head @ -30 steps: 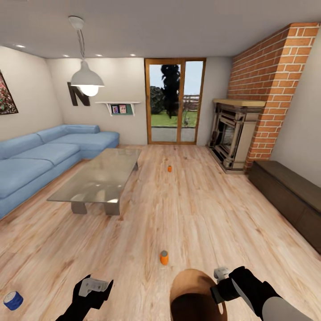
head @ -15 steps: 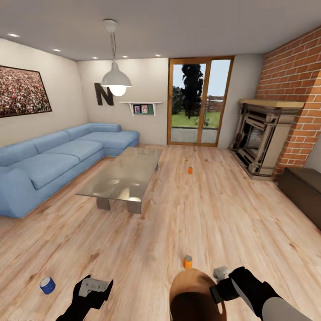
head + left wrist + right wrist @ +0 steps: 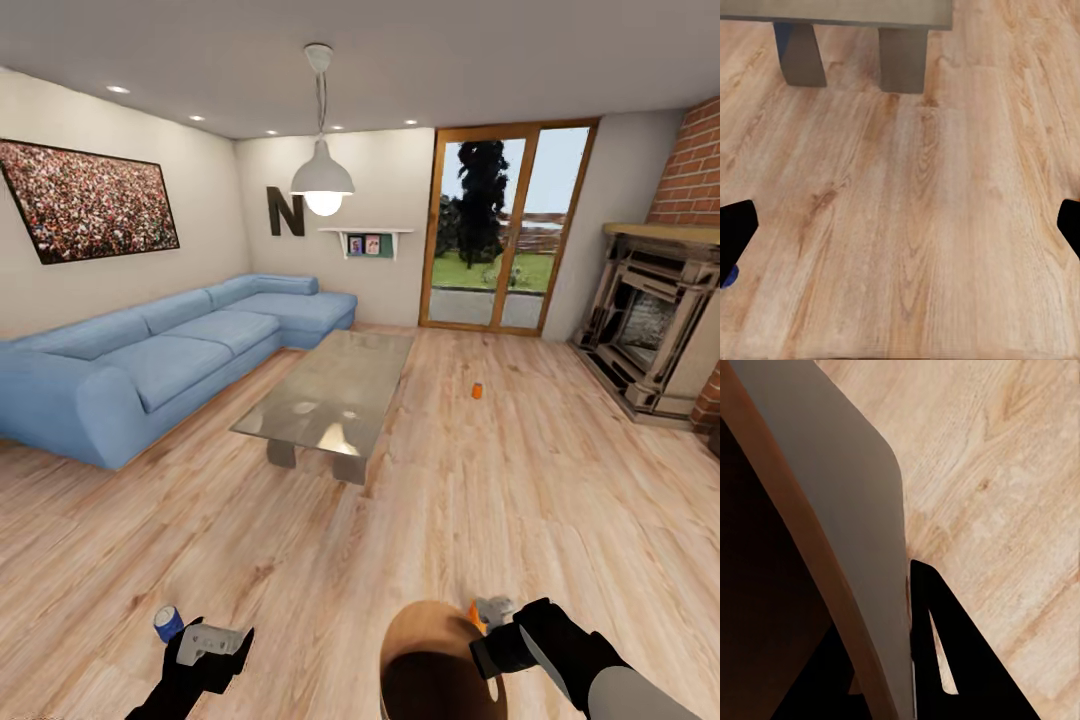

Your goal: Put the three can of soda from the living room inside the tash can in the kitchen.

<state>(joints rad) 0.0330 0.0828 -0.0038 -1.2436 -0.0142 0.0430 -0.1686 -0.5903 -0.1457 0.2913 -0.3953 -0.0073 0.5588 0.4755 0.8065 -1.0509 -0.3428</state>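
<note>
Pale wood-plank flooring (image 3: 560, 480) runs across the living room, bounded by cream walls, a brick chimney at the far right and wood-framed glass doors (image 3: 505, 230) in the back wall. Along the floor's left edge sits the light blue corner sofa (image 3: 160, 360), with a framed picture (image 3: 90, 200) on the wall above it; beside the sofa stands the long low glass-topped table (image 3: 335, 400), its long axis running toward the back wall, under a white pendant lamp (image 3: 322, 180). At the floor's right edge stands the stone fireplace (image 3: 655, 330). Nearest the camera, the trash can (image 3: 425, 665) is held upright with its coppery mouth facing up; the right gripper (image 3: 490, 625) is clamped on its rim, one finger (image 3: 937, 652) outside the grey wall in the right wrist view and the other inside. A soda can (image 3: 474, 612) peeks out just beyond the bin's rim, touching or nearly touching the right gripper, too hidden to tell its tilt. Another soda can (image 3: 477, 391) stands upright on open floor, well apart, between the table's far end and the fireplace. A small blue can (image 3: 167, 622) stands upright on the floor just beside the left gripper (image 3: 212, 642), whose dark fingertips (image 3: 736, 232) sit wide apart in the left wrist view, holding nothing, above bare planks near the table's legs.
</note>
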